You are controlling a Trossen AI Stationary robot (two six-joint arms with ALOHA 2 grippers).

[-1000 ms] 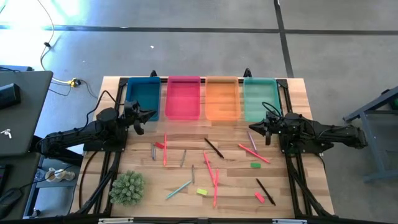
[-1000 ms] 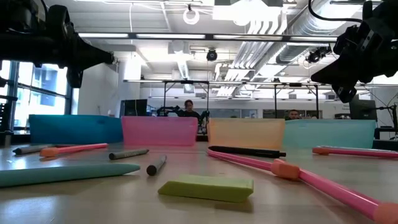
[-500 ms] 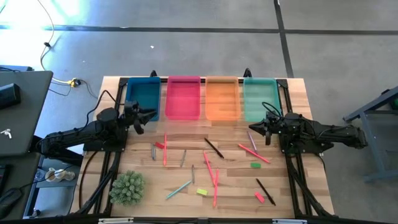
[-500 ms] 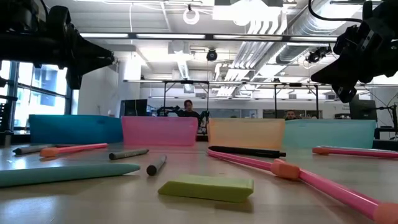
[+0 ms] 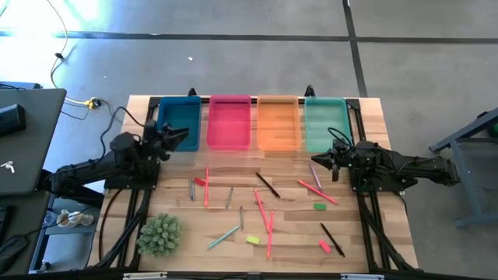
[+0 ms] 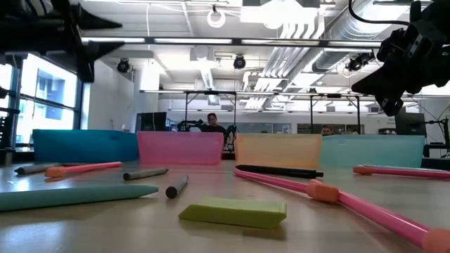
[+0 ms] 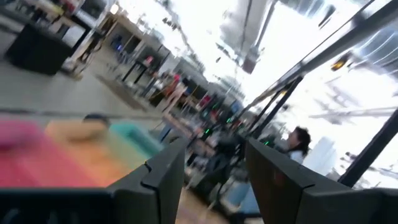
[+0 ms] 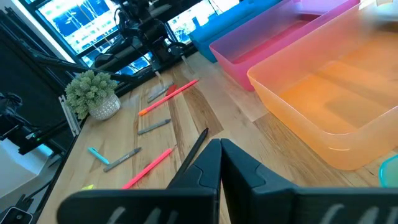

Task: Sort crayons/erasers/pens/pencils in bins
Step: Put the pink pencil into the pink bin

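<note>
High view: the left hand (image 5: 180, 137) hovered open over the blue bin (image 5: 178, 122); the right hand (image 5: 334, 155), closed and empty, sat near the teal bin (image 5: 324, 123). Crayons (image 5: 191, 189) and erasers (image 5: 252, 240) lay scattered on the worktop (image 5: 296, 225).

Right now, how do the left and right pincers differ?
The left pincer has its fingers apart, as the left wrist view shows; the right pincer is shut, fingers together. The left sits over the blue bin, the right beside the teal-green bin. Both hold nothing.
</note>
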